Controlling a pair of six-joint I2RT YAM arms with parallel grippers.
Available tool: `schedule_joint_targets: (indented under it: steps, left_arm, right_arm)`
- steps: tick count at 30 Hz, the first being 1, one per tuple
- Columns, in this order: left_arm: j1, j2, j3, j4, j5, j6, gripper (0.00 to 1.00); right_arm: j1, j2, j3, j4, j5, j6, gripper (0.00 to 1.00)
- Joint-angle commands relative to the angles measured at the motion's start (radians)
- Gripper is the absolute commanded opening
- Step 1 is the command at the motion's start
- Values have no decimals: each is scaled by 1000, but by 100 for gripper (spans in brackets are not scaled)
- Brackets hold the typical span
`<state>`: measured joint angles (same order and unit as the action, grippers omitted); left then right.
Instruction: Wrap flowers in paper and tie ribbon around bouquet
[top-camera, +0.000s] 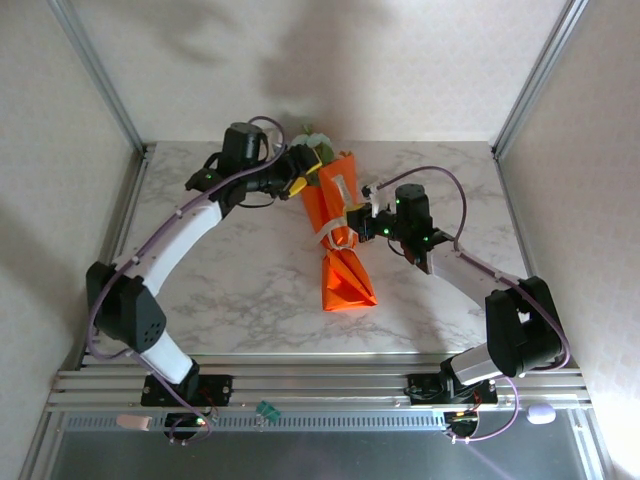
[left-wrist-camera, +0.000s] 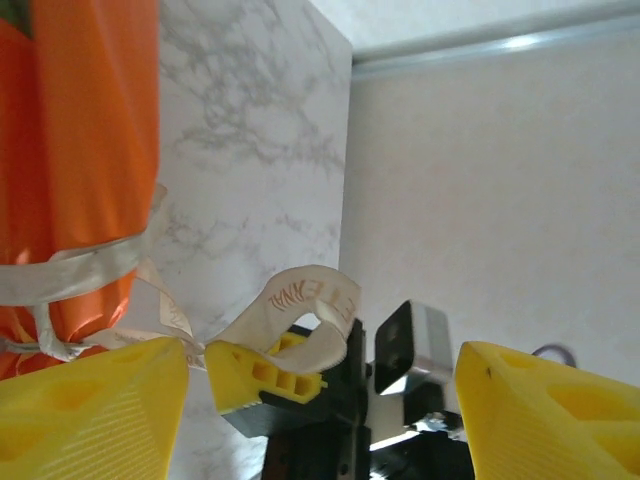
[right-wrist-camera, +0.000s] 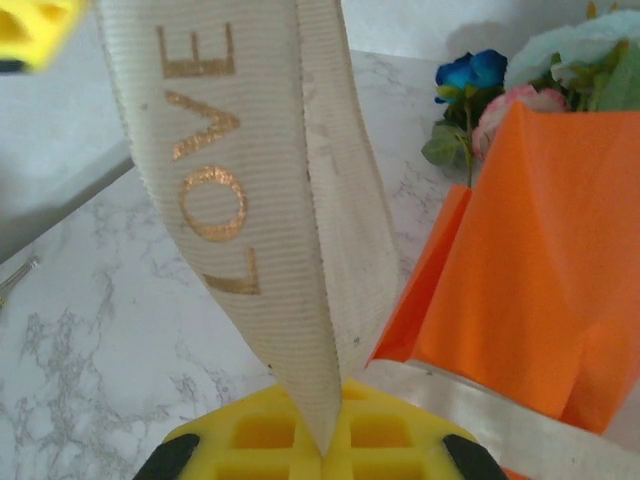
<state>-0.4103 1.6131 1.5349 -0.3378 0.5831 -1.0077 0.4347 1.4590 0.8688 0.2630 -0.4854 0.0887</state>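
The bouquet (top-camera: 343, 262) lies mid-table, an orange paper (right-wrist-camera: 530, 270) cone with its wide end pointing away from the arms. Blue and pink flowers (right-wrist-camera: 472, 75) and green leaves stick out of that end (top-camera: 312, 142). A cream ribbon (right-wrist-camera: 245, 190) with gold lettering is banded round the cone (left-wrist-camera: 70, 272). My right gripper (right-wrist-camera: 325, 450) is shut on a doubled length of that ribbon, just right of the cone (top-camera: 356, 218). My left gripper (left-wrist-camera: 322, 352) stands open at the cone's upper left (top-camera: 300, 178), its yellow fingers (left-wrist-camera: 95, 410) short of the ribbon loop (left-wrist-camera: 305, 300), not touching it.
The marble table (top-camera: 240, 270) is fenced by aluminium rails at the left (top-camera: 118, 215) and right (top-camera: 515, 215). A pale wall (left-wrist-camera: 480, 180) stands behind. Both arms reach inward over the middle of the table, close to each other.
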Motion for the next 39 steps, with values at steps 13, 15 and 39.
schedule_joint_targets:
  steps: [13,15,39]
  left_arm:
    - [-226,-27,-386,284,-301,-1024,48]
    - [-226,13,-381,304,-321,-1084,48]
    - [-216,346,-97,147,-265,-1168,47]
  right_arm:
    - [27,-113,-43,-150,141,123,0]
    - [31,-128,-52,-166,146,125,0]
    - [54,-200,-99,-199,163,109,0]
